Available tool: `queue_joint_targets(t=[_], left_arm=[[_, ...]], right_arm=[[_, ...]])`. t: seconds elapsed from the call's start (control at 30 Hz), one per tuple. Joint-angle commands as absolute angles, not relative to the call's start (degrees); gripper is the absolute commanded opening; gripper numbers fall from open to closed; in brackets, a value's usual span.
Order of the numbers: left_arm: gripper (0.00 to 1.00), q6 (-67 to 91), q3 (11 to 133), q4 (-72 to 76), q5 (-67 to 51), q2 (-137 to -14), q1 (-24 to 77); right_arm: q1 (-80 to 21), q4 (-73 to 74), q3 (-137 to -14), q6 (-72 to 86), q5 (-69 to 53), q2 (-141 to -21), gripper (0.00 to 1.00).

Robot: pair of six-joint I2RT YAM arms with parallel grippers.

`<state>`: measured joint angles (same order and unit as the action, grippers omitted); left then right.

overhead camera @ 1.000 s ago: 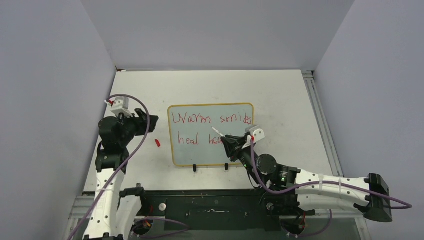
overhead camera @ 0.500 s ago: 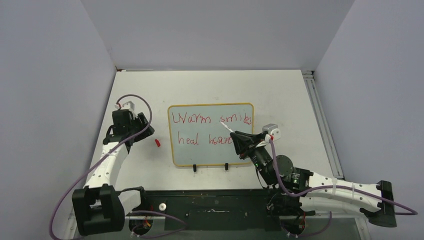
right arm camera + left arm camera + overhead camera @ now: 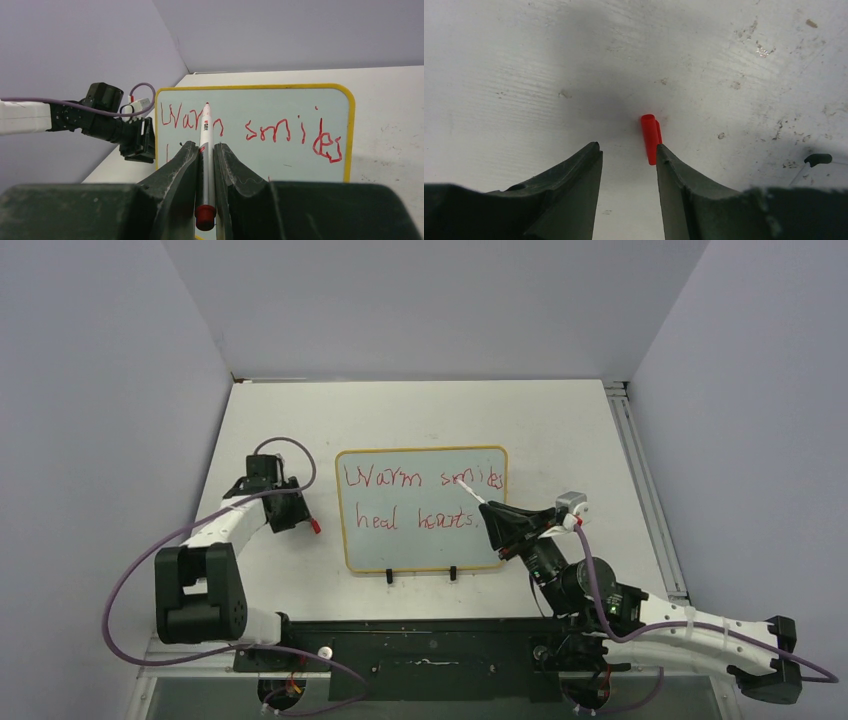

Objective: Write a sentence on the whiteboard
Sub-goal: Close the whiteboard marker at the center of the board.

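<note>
The whiteboard [image 3: 420,546] stands upright mid-table, yellow-framed. Its sentence [image 3: 422,480] is in red, two lines: "Warm smiles" above "heal hearts." My right gripper [image 3: 497,519] hovers at the board's right edge, shut on a white marker [image 3: 469,491] whose tip points up-left in front of the board. From the right wrist the marker [image 3: 206,145] sits between the fingers of that gripper [image 3: 206,146], red end cap towards the camera, with the whiteboard [image 3: 280,107] behind it. My left gripper [image 3: 300,514] is low at the small red cap [image 3: 316,526]. From its wrist, the cap [image 3: 651,136] lies at the right fingertip of the open gripper [image 3: 628,148].
The whiteboard's two black feet [image 3: 389,577] point towards the arm bases. A metal rail [image 3: 640,490] runs along the table's right edge. Grey walls close in the table on three sides. The left arm [image 3: 107,125] shows beside the board's left edge in the right wrist view.
The left arm has reached out and come down to the red cap, jaws narrowing. The right gripper has moved right and a little up, and "hearts." now stands complete.
</note>
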<state>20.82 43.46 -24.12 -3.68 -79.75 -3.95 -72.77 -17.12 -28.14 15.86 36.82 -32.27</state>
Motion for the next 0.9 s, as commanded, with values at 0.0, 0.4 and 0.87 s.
queue_joint_targets(t=[0.0,0.4,0.87], left_arm=[[0.41,19.2,47.2,-25.6,-0.5,-83.8,-1.5],[0.37,18.2,49.6,-28.5,2.0,-90.3,2.6],[0.24,18.5,50.1,-31.1,7.5,-89.0,2.8]], right_arm=[[-72.4,-16.4,-27.9,16.4,36.9,-30.6,0.07],[-72.5,-12.8,-29.8,16.8,39.7,-31.8,0.05],[-72.5,-14.6,-29.4,17.4,38.0,-33.5,0.05]])
